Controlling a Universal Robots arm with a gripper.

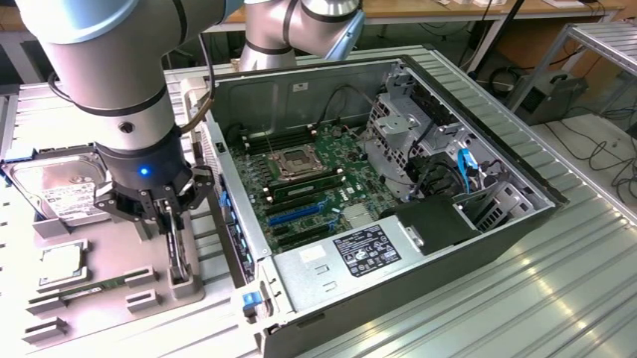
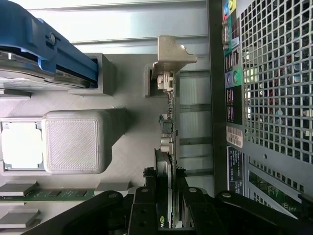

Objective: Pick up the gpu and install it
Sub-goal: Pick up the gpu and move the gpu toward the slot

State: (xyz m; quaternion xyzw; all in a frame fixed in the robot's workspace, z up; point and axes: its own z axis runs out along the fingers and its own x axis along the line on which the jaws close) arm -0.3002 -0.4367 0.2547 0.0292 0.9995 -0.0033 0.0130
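The gpu is a thin dark card standing on its edge in a slot of the grey parts holder, at the exterior view's left of the open computer case. My gripper hangs straight over it, with one finger on each side of the card. In the wrist view the gpu runs edge-on away from my gripper to its silver end bracket. That bracket sits against the holder's slot block. The black fingers press on both faces of the card.
The holder also carries a silver hard drive, a processor chip and a green memory stick. Inside the case lies the motherboard with blue slots. The case's perforated rear wall stands close beside the card.
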